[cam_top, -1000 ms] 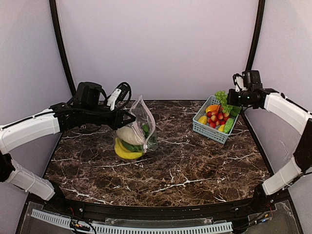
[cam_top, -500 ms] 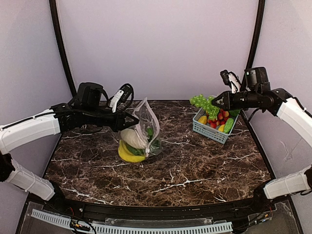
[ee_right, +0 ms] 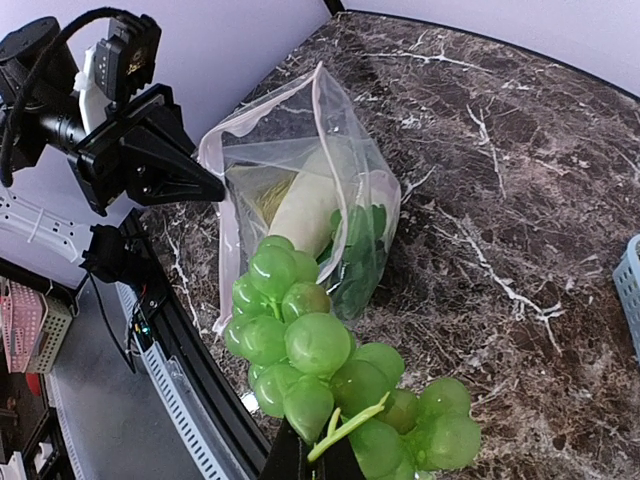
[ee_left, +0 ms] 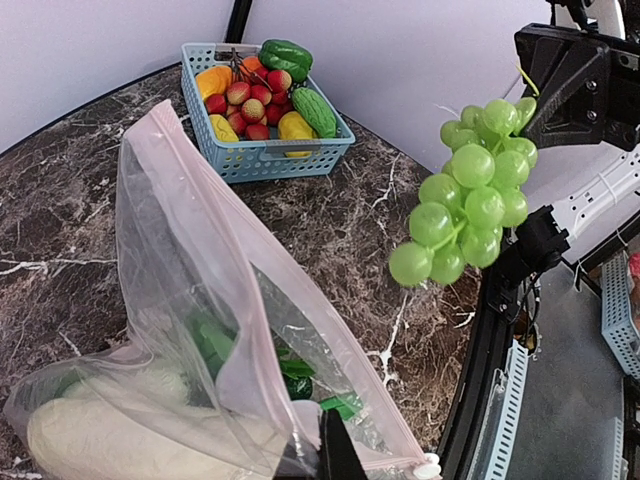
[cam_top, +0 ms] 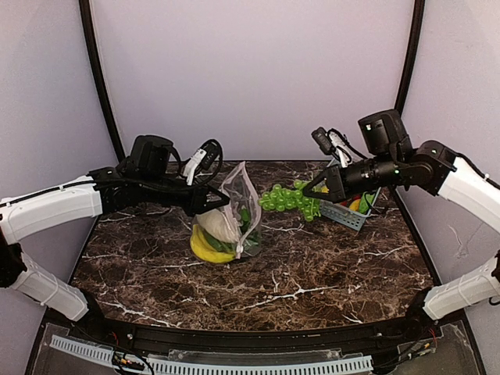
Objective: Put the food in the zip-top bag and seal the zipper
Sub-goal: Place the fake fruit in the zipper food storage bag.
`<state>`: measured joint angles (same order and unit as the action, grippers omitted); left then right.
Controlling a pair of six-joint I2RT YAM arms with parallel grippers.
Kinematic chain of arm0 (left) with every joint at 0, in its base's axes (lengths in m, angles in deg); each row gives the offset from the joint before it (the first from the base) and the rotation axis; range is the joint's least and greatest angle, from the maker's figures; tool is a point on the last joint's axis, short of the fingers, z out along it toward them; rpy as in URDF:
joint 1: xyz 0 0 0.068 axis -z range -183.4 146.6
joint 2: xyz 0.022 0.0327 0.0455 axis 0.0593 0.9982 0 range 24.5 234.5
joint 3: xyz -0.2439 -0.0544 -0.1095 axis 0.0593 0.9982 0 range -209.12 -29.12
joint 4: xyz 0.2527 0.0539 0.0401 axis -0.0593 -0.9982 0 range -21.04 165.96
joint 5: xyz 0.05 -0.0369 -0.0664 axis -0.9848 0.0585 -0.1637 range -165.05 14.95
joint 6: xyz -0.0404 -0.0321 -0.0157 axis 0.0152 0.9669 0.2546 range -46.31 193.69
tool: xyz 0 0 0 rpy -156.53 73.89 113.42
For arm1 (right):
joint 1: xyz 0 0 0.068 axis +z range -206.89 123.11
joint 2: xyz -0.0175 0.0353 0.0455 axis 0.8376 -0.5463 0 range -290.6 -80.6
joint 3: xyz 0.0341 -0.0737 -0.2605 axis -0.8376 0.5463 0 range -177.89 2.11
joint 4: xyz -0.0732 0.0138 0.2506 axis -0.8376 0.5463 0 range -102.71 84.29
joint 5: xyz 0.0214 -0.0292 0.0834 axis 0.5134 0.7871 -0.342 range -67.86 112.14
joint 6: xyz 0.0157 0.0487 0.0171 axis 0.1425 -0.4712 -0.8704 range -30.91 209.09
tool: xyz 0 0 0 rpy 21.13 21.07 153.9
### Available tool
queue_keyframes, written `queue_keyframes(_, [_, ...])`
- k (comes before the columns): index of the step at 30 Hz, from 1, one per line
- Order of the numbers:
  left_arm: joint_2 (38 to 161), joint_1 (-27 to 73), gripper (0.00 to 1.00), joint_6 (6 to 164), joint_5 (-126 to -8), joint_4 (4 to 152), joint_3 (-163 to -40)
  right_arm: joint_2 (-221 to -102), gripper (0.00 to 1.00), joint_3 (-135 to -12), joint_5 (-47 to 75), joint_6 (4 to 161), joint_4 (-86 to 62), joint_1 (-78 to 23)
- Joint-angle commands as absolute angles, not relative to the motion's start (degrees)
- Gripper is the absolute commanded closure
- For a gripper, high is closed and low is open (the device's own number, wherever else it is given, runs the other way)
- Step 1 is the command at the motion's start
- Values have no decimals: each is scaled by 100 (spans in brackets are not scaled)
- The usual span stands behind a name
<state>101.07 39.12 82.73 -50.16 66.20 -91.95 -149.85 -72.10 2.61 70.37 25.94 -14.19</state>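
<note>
— Where does the zip-top bag [cam_top: 238, 205] stand?

— Upright on the marble desk [cam_top: 312, 273], left of centre. The left pincer [cam_top: 221, 202] is pinching its upper edge and holding the mouth up and open. In the left wrist view the pale pink zipper [ee_left: 340, 355] runs down the raised edge, unsealed.

— What lies inside?

— A long white vegetable [cam_top: 218, 222], a yellow banana bunch [cam_top: 203, 245] at the bottom, and dark green pieces [ee_right: 357, 245] against the far wall of the bag.

— And the right arm?

— The right pincer [cam_top: 319, 192] is pressed together on the stem of a bunch of green grapes [cam_top: 288, 199]. The bunch hangs in the air above the desk, between the bag and the basket – just beside the bag's mouth and outside it, not touching the plastic as far as the top view shows.

— The basket?

— The blue-grey basket [ee_left: 262, 160] sits at the right rear of the desk, well apart from the bag. It holds small red fruits [ee_left: 246, 103], plus yellow, orange and green pieces.
</note>
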Motion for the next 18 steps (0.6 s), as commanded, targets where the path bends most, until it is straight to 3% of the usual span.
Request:
queue_keyframes(1, [10123,3953,99,8217,-4970,6741,-9155,-15225,100,-7616,546,6728,2605,-1040])
queue_keyframes(18, [10143,4050,99,8229,-4897,6768,-9158,-16605,100,-8867,1302,5398,3176,-221])
